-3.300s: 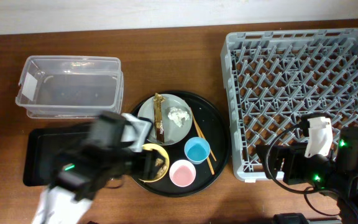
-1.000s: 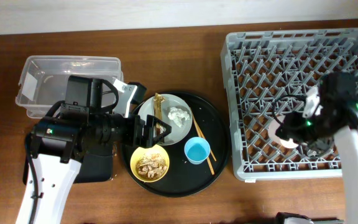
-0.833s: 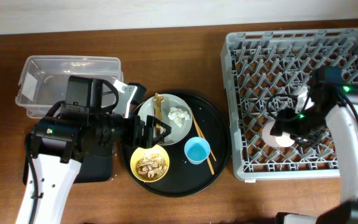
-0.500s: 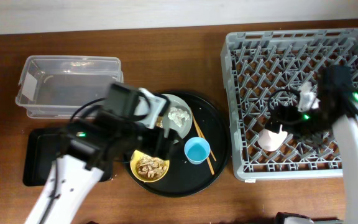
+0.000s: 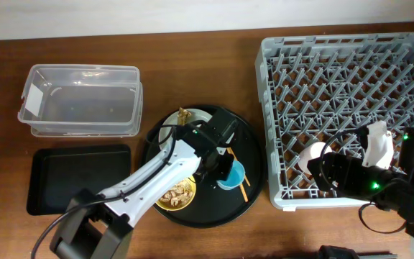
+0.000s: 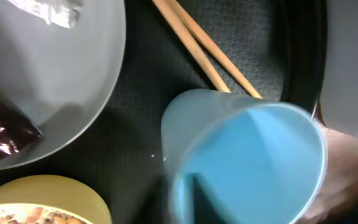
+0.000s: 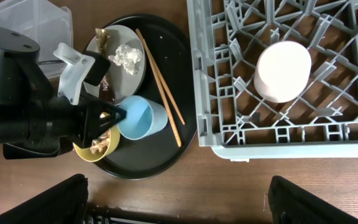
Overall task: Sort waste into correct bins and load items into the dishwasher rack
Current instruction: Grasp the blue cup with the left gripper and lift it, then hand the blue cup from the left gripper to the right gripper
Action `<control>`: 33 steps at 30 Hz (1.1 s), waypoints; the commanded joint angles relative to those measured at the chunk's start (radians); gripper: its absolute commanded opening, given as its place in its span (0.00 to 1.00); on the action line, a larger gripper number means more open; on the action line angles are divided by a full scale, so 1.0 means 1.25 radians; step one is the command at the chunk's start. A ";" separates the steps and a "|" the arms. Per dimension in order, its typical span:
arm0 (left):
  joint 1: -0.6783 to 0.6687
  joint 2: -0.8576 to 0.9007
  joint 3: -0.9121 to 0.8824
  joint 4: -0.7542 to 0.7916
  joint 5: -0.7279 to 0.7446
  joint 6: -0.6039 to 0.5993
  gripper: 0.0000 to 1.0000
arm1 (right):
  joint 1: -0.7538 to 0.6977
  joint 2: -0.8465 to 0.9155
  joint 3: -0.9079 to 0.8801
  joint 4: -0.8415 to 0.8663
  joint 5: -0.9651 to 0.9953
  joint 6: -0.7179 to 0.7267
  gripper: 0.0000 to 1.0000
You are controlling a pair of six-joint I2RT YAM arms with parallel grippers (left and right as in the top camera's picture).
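Note:
My left gripper point(image 6: 180, 199) is shut on the rim of the blue cup point(image 6: 247, 162), one finger inside and one outside. The cup point(image 5: 230, 173) sits tilted on the round black tray point(image 5: 254, 144), beside the wooden chopsticks point(image 6: 197, 43). Also on that tray are the grey plate point(image 6: 61, 62) with a white tissue point(image 7: 126, 56) and a brown wrapper point(image 6: 5, 134), and the yellow bowl point(image 5: 175, 194) holding food scraps. The pink cup point(image 5: 310, 157) stands upside down in the grey dishwasher rack point(image 5: 336, 42). My right gripper point(image 7: 179, 205) is open and empty over the table, near the rack's front edge.
The clear plastic tub point(image 5: 81, 101) stands at the back left with the flat black rectangular tray point(image 5: 77, 180) in front of it. The left arm reaches across the plate and bowl. The rack fills the right side.
The left arm swung from the plate to the blue cup and shut on its rim. The right gripper let go of the pink cup in the rack and drew back toward the front edge.

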State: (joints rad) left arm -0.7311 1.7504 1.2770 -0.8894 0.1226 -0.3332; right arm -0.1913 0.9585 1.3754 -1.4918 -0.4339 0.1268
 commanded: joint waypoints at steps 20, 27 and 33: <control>0.441 -0.244 0.127 -0.109 1.133 0.316 0.00 | 0.340 0.078 -0.002 0.305 -0.404 -0.133 0.93; 0.441 -0.244 0.127 -0.109 1.141 0.317 0.00 | 0.418 0.129 -0.002 0.461 -0.528 -0.088 0.86; 0.441 -0.244 0.127 -0.110 1.117 0.316 0.00 | 0.461 0.132 -0.002 0.503 -0.523 -0.088 0.79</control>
State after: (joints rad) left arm -0.1837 1.4471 1.4265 -1.0286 1.5219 0.0418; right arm 0.3645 1.1362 1.3705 -0.8738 -1.0451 0.0143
